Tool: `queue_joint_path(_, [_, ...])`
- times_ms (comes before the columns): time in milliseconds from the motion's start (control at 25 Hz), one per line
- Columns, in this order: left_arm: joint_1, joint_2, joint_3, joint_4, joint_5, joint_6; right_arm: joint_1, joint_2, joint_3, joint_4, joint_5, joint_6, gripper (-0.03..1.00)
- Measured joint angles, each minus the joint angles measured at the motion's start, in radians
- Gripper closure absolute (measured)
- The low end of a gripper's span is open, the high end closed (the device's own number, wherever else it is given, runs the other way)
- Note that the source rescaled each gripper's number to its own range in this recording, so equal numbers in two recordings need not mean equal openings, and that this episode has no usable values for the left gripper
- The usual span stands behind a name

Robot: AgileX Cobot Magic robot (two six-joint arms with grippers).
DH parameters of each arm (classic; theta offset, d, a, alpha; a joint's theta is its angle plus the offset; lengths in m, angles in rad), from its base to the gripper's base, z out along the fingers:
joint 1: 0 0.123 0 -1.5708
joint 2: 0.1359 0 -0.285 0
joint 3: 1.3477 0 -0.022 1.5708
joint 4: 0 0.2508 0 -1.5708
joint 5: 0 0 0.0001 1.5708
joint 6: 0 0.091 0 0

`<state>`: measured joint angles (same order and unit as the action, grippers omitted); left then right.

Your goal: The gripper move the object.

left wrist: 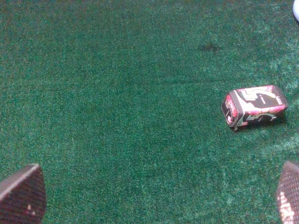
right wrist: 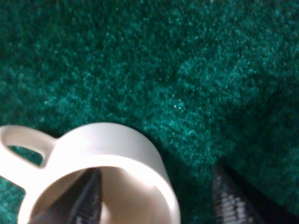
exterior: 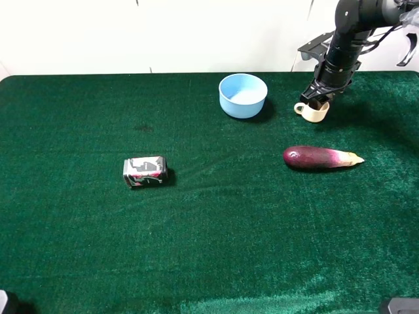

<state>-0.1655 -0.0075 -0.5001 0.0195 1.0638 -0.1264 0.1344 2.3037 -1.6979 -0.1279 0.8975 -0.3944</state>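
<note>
We see cream mug (exterior: 316, 112) upright on green cloth (exterior: 209, 248), just right of blue bowl (exterior: 243, 95), handle toward bowl. Right gripper (exterior: 317, 101) over mug: one finger (right wrist: 86, 198) inside cup, other outside wall, gap showing, jaws spread, not clamped. Eggplant (exterior: 321, 157) right of bowl, nearer camera. Small carton (exterior: 145, 171) well left of bowl. Left gripper (left wrist: 159, 200) spread wide above cloth.

Green table (exterior: 78, 248) holds 4 things: bowl (exterior: 243, 95), mug (exterior: 315, 112), eggplant (exterior: 321, 157), carton (exterior: 145, 171).
</note>
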Motion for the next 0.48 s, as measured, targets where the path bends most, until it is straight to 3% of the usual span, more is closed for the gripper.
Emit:
queue_joint_path(280, [0.0,0.0,0.0,0.0,0.0,0.0,0.0,-0.004,0.0,-0.001,0.018,0.0,0.12])
queue_joint_path(480, [0.0,0.0,0.0,0.0,0.0,0.0,0.0,-0.039,0.0,-0.024,0.018,0.0,0.09])
